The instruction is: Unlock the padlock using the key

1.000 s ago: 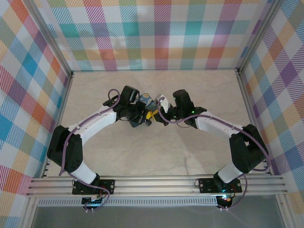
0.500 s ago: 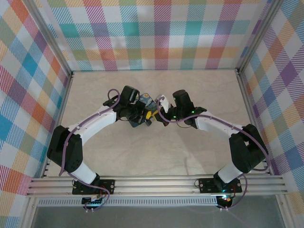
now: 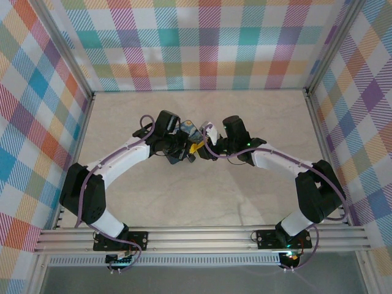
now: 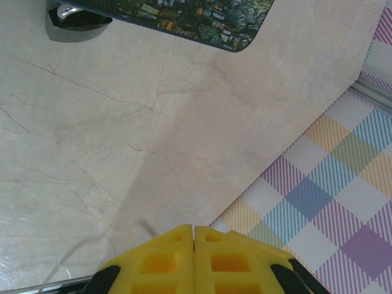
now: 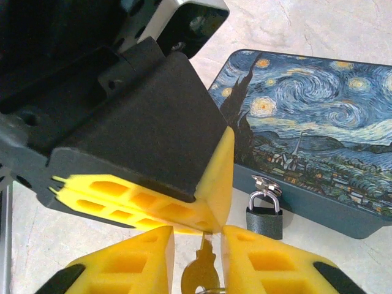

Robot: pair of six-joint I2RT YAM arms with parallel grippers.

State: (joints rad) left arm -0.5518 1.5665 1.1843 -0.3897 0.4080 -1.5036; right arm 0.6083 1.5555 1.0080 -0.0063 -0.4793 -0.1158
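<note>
Right pincer (image 5: 197,244): opening, with its fingers parted around the key (image 5: 199,275). The key stands upright between the yellow fingers at the bottom centre of the right wrist view, with its blade pointing up.
Why so: gripping the head afresh would probably leave the blade free to be steered into a keyway.
Left pincer (image 4: 194,240): the fingers are pressed together. The left wrist view shows only a hairline seam and nothing between them.
Left pincer's place: in the right wrist view it reaches down from the upper left, and its tip meets or nearly meets the top of the blade. I cannot tell whether it nips the blade. It is likely steadying or re-seating the key.
Padlock (image 5: 264,217): it hangs upright from a small hasp on the front wall of the box (image 5: 318,122), low and right of centre. The shackle looks closed. It sits just beside the right-hand finger and apart from the key.
Keyway: not visible. If it faces down, there is little room between lock and table (image 4: 92,153).
In the way: the left pincer's dark body fills the left and centre and sits over the blade. The lane from key to padlock on the right looks open.
Around: a metal fitting (image 4: 76,21) sits on the box edge at the upper left of the left wrist view. A plaid wall (image 4: 331,202) shows at its lower right.
From above: both pincers meet mid-frame, just in front of the box.
</note>
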